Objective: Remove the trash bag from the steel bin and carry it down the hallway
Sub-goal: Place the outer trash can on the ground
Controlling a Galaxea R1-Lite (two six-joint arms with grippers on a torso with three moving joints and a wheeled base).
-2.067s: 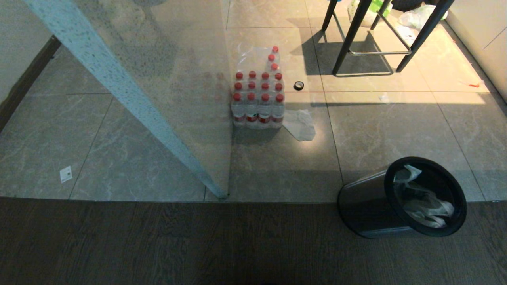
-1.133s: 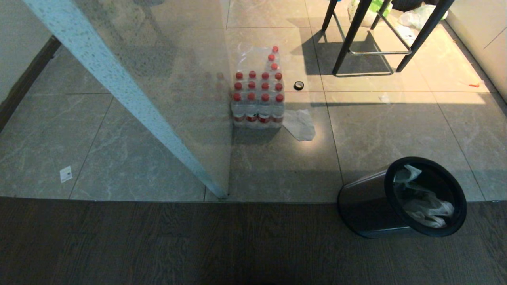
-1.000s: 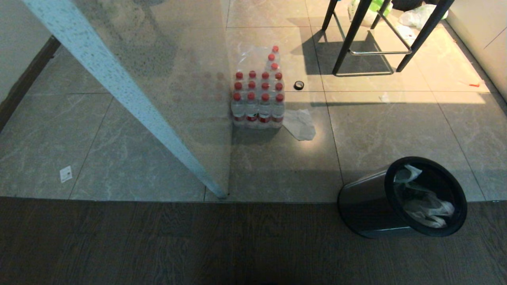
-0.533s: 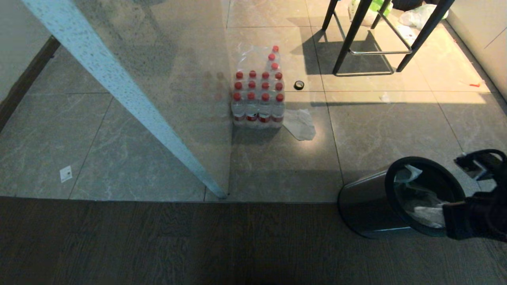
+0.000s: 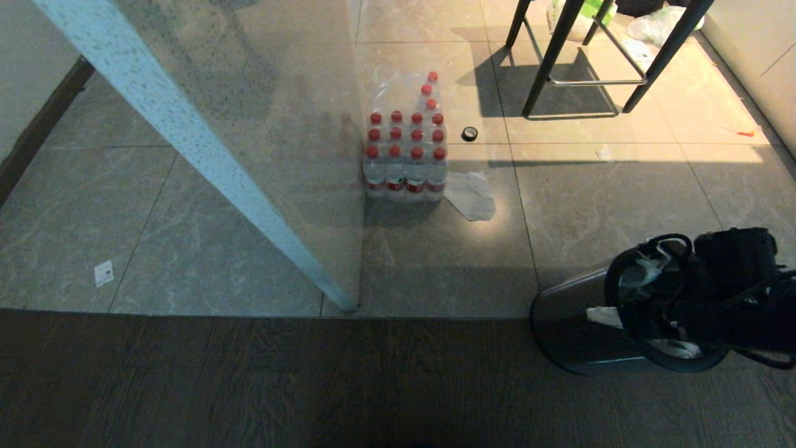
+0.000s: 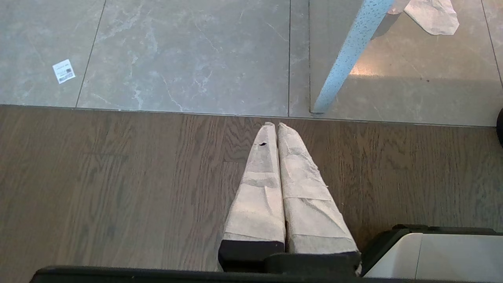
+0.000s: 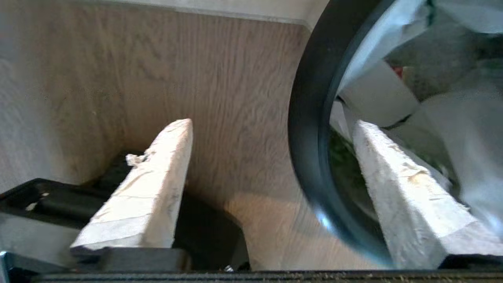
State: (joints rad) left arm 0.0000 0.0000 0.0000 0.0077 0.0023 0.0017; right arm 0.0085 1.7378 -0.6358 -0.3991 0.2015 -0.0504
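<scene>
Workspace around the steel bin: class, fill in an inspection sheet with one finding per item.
Surface: marbled floor tiles meeting dark wood flooring.
Job's things: steel bin standing at the seam, trash bag inside it.
Clutter: wrapped pack of red-capped bottles, crumpled wrap, small dark ring, paper tag.
Grippers: right gripper open, straddling the bin's black rim; left gripper shut, empty, over the wood.
Cables: black cable loop on the right arm.
Surroundings: glass panel with speckled edge, black stool legs.
</scene>
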